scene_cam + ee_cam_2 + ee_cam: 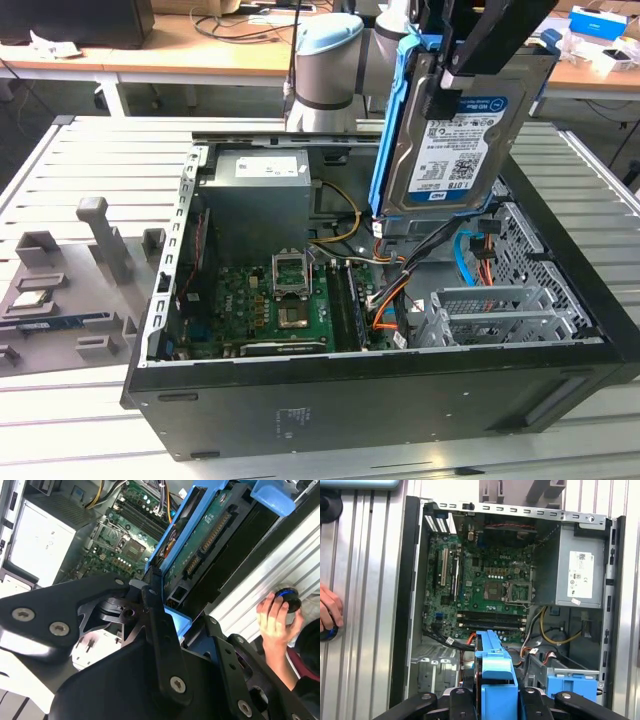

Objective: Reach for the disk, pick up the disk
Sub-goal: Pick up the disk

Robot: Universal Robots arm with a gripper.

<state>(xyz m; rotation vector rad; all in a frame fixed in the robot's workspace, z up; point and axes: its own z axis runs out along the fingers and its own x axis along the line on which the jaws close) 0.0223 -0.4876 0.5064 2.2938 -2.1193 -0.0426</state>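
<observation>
Disk (462,120): silver drive in blue frame, clenched upright in the gripper (478,55), raised above the open computer case (400,400) at its 1 o'clock corner. Handling, as judged: keep the grasp firm and the lift vertical, clear of the orange cables (385,300) beneath

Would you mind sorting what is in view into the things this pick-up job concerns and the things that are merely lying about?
Part of the job:
- the disk, in its blue frame, lifted above the open computer case
- the gripper, shut on the disk's top edge

Just lying about:
- the grey power supply box
- the motherboard
- grey fixtures beside the case
- a person's hand on a round knob
</observation>
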